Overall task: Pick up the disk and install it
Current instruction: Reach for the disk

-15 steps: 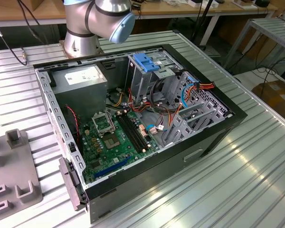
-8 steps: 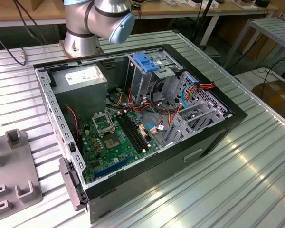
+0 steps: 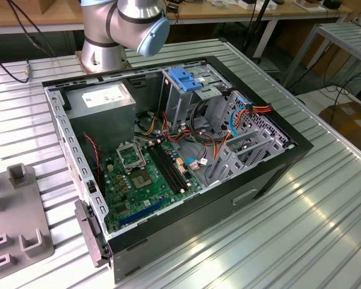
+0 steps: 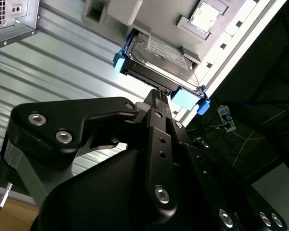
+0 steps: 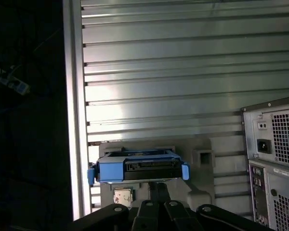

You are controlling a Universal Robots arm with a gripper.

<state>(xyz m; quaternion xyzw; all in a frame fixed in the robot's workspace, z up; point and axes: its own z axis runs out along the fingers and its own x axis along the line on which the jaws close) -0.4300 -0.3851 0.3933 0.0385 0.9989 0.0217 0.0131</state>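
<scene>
We see the disk (image 5: 139, 168) standing upright in a grey holder (image 5: 202, 159) that rests on the ribbed metal tabletop (image 5: 183, 72), close to one edge of the tabletop, where the floor beyond is dark. A bright blue bracket frames the disk, and in the first wrist view its connector side is turned toward the gripper (image 5: 158, 185). In the second wrist view the disk (image 4: 159, 55) shows its white label on its side, and the blue ends of the bracket stand out at both sides.

The gripper (image 4: 159, 95) has its two black fingers (image 4: 156, 125) brought together, so that we see almost no gap between them. Their tips are at the near edge of the disk, about in the middle of it. We cannot tell if they touch it, but they do not pinch any part of it.

The computer case (image 5: 272, 163) stands on the tabletop near the holder, with its rear side toward the disk. In the exterior view the computer case (image 3: 271, 174) lies open in the middle of the tabletop (image 3: 289, 235), with a green board (image 3: 144, 174) inside.
</scene>
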